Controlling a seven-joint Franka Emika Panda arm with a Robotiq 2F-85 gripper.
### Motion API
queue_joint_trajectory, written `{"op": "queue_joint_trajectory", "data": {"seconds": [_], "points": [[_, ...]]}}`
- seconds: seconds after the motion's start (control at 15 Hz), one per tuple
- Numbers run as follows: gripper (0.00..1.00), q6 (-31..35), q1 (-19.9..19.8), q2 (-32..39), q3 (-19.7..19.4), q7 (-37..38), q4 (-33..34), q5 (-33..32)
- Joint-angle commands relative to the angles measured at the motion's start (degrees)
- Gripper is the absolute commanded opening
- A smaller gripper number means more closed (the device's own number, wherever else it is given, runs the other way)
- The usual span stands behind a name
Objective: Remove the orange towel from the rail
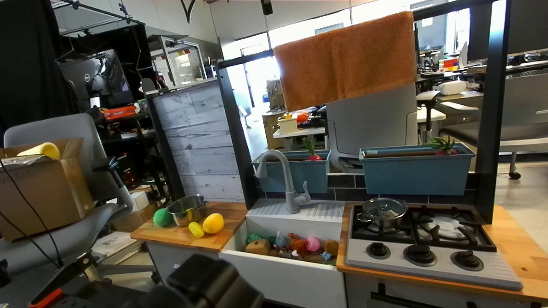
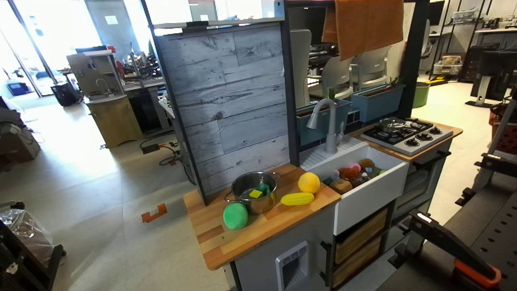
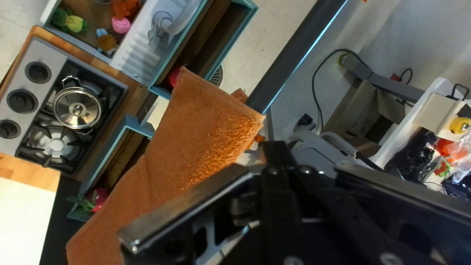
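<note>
Orange towel (image 1: 346,60): draped over the rail (image 3: 292,55), not yet removed.
Gripper (image 3: 278,154): its tips appear to meet, no cloth seen between them, just beside the towel's edge in the wrist view; whether they touch it cannot be told.
Joined tips: would probably only nudge fabric along the bar; they likely need to part first.
Bar under the cloth: reaching too deep could pinch it along with the fabric, and the pull would stall.
Things below: a shallow hold might slip and drop the towel onto the faucet (image 1: 290,184) or lidded pot (image 1: 383,212).
Towel texture: nubbly pile where light catches it, a flat hem, one gentle crease.
Rail shape: long, slim, dark, hard-edged.
Planters (image 1: 417,175): smooth blue-green troughs.
Panel (image 2: 232,97): pale boards, grey grain, knots.
</note>
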Motion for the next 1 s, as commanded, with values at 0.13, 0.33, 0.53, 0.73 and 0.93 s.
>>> {"op": "queue_joint_trajectory", "data": {"seconds": [0.13,0.33,0.53,0.73,0.93], "points": [[0.48,-0.7,0.7,-0.7,-0.7,-1.7,-0.6,-1.3],[0.71,-0.1,0.9,-0.5,-0.9,-1.6,-1.1,-2.1],[0.93,6.1,1.7,1.5,-2.7,3.0,-0.6,-4.3],[1.00,10.8,2.1,3.4,-4.5,8.1,-0.4,-6.0],[1.00,11.8,2.1,5.0,-6.1,11.9,-0.7,-7.1]]}}
